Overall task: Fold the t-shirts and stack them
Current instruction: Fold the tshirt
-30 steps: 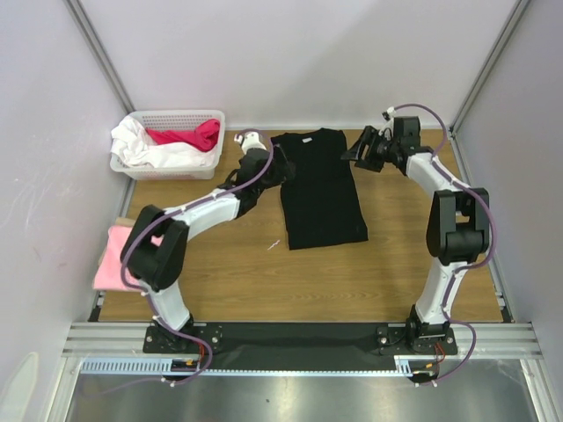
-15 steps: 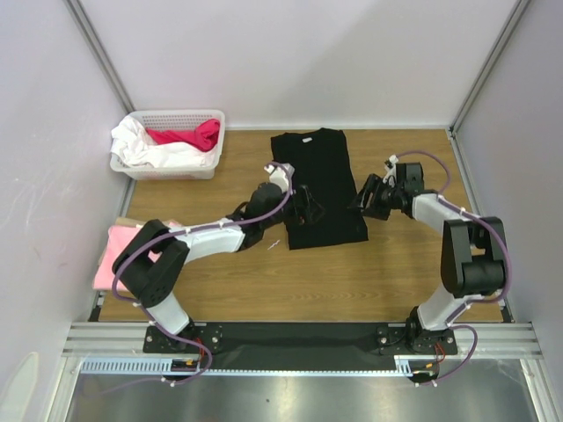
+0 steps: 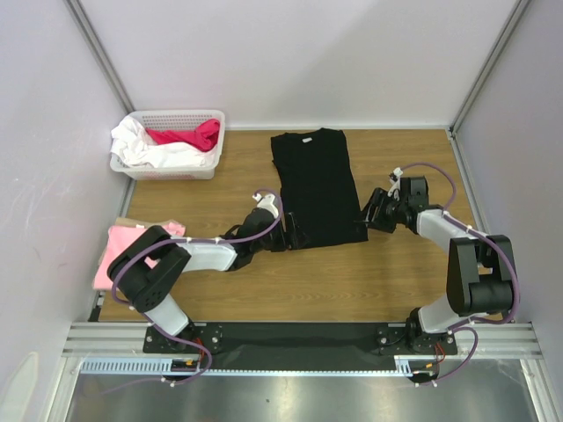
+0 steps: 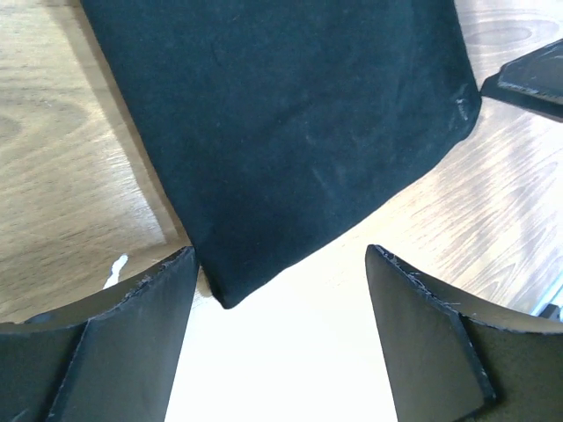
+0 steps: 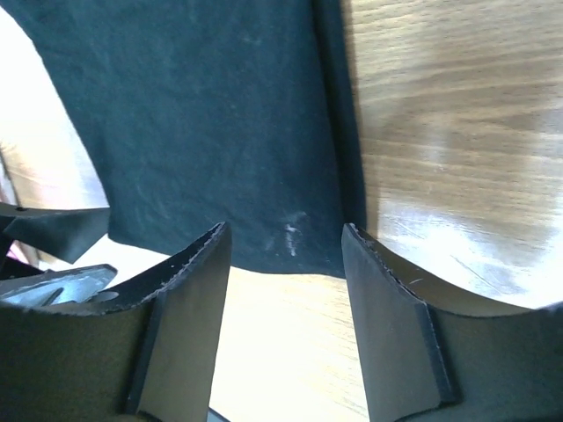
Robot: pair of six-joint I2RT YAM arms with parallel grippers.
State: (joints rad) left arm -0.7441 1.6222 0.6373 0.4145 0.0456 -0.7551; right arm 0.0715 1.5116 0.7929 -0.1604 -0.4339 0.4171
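- When seen from the top camera: black t-shirt (image 3: 317, 189) spread flat on the wooden table (image 3: 352, 281), collar toward the far wall, bottom edge toward the arms.
- Back in the far left corner: white basket (image 3: 176, 117) with a white cloth (image 3: 145, 151) and a red cloth (image 3: 192, 134) piled inside, white one spilling over the left rim, red one lying across it at the back.
- Over at the left edge of the table: pink t-shirt (image 3: 110, 255), lying flat, well apart from the black one, partly hidden behind the left arm.
- Down low at the near left corner of the black t-shirt: left gripper (image 3: 295, 236). Down low at the near right corner: right gripper (image 3: 369, 215).
- From the left wrist camera: left gripper (image 4: 281, 255) with fingers wide apart, gripping nothing. Corner of the black t-shirt (image 4: 290, 114) just ahead between them, flat on the wood. Tiny white scrap (image 4: 114, 264) on the wood beside one finger. Bit of the right gripper (image 4: 528, 79) at the shirt's other corner.
- From the right wrist camera: right gripper (image 5: 283, 233) with fingers apart, holding nothing. Bottom edge of the black t-shirt (image 5: 202, 114) right at the fingertips, with small pale marks near the hem. Left gripper (image 5: 53, 233) peeking in at the left.
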